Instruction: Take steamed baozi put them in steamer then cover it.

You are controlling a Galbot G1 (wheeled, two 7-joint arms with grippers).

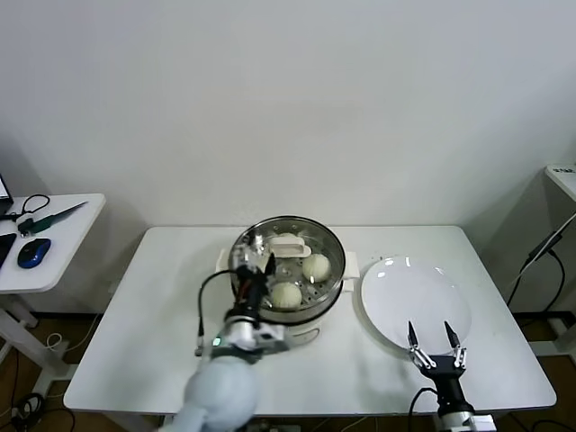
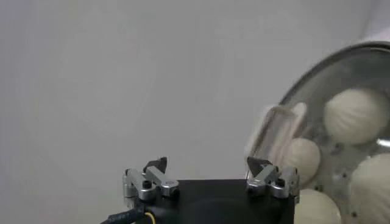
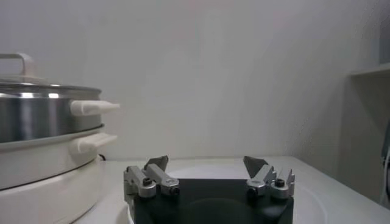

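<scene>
The steamer (image 1: 335, 286) stands mid-table, a shiny steel pot on a cream base. The glass cover (image 1: 290, 246) lies on it, cream handle up. Through the glass show several steamed baozi (image 1: 316, 266) on the perforated tray. My left gripper (image 1: 261, 256) hovers at the pot's left rim, open and empty. In the left wrist view the left gripper (image 2: 207, 164) holds nothing, and the cover's handle (image 2: 277, 131) and a baozi (image 2: 356, 115) lie just beyond one fingertip. My right gripper (image 1: 432, 340) stands open over the front of the white plate (image 1: 396, 292). The right wrist view shows the right gripper (image 3: 206, 161) empty, with the covered steamer (image 3: 42, 125) to its side.
The flat white plate sits right of the steamer and holds nothing. A side table (image 1: 54, 238) at far left carries a mouse and cables. A shelf edge (image 1: 562, 175) stands at far right. A wall rises behind the table.
</scene>
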